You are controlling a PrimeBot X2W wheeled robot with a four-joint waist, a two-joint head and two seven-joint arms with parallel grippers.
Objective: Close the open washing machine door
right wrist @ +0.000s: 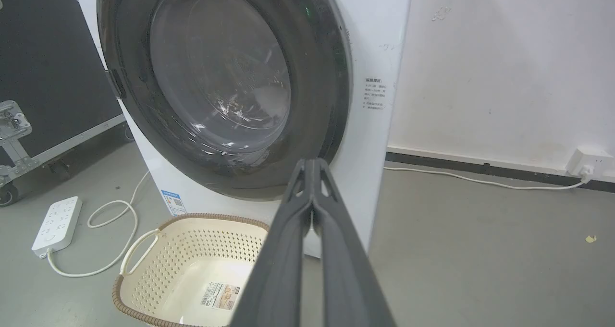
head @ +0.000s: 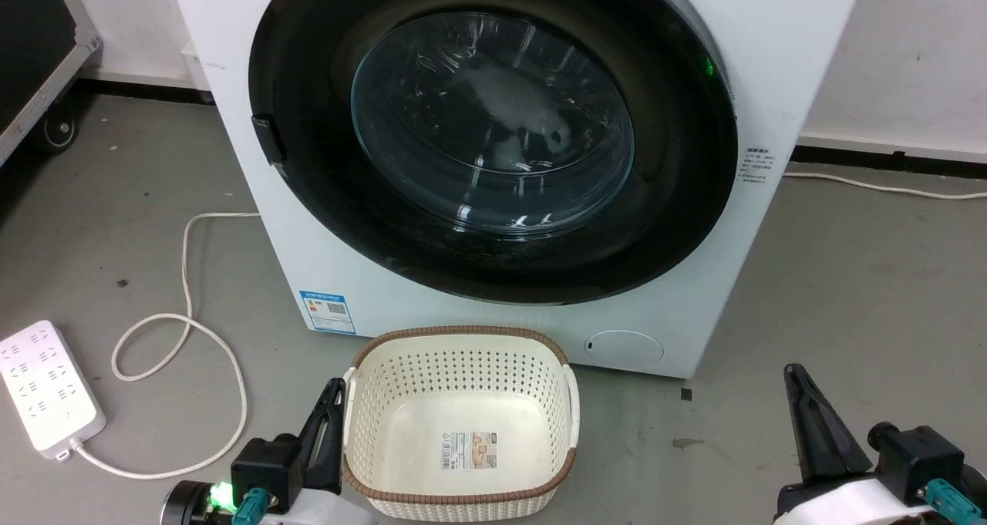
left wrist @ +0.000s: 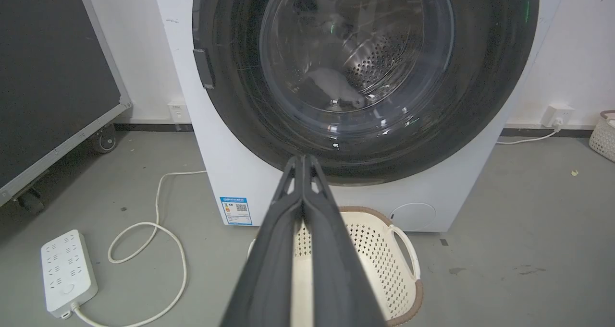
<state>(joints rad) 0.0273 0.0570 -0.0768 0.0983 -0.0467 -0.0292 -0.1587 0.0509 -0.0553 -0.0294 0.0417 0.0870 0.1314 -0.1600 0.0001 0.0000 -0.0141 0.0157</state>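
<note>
Two tools, both pinched shut with fingers pressed together and nothing between them. The left tool (head: 333, 392) sits just beside the left rim of the basket (head: 463, 334). The right tool (head: 796, 382) hangs over bare floor (head: 848, 278), well off to the basket's other side. Neither touches the washer (head: 678, 309). Beyond the basket, the washing machine door (head: 493, 124) lies flat against the washer's front. Its black rim shows no gap in either wrist view, so I'd judge the closing done, or all but. Whether the catch on the door's left edge has clicked home I cannot tell. The door's top is cut off in the head view, and something pale behind the glass is too blurred by reflections to name.
</note>
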